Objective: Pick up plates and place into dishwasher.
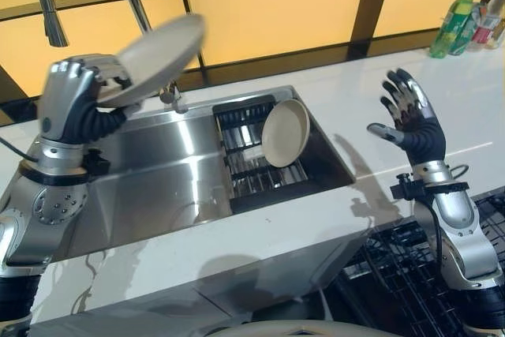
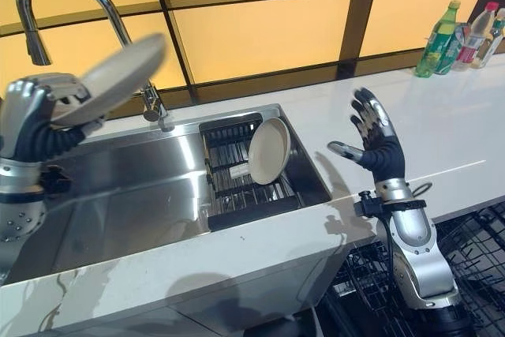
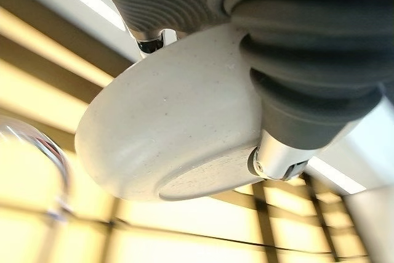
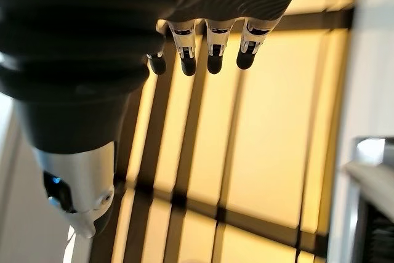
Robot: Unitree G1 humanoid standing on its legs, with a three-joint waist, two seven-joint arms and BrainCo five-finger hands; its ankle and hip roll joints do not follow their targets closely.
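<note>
While our left hand (image 1: 83, 88) grips one plate (image 1: 158, 54) high over the sink (image 1: 150, 171), we are mid-carry, and our right hand (image 1: 410, 116) waits open above the counter (image 1: 473, 108). Next we likely pass it over to our right hand. Its face tips up and away. Another plate (image 1: 286, 132) leans in the sink rack (image 1: 245, 155).

Plate (image 1: 285, 132) in sink (image 1: 158, 179) rack (image 1: 252, 165)

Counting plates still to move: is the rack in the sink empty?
No, one plate leans on edge in the rack, while the left hand holds another.
</note>
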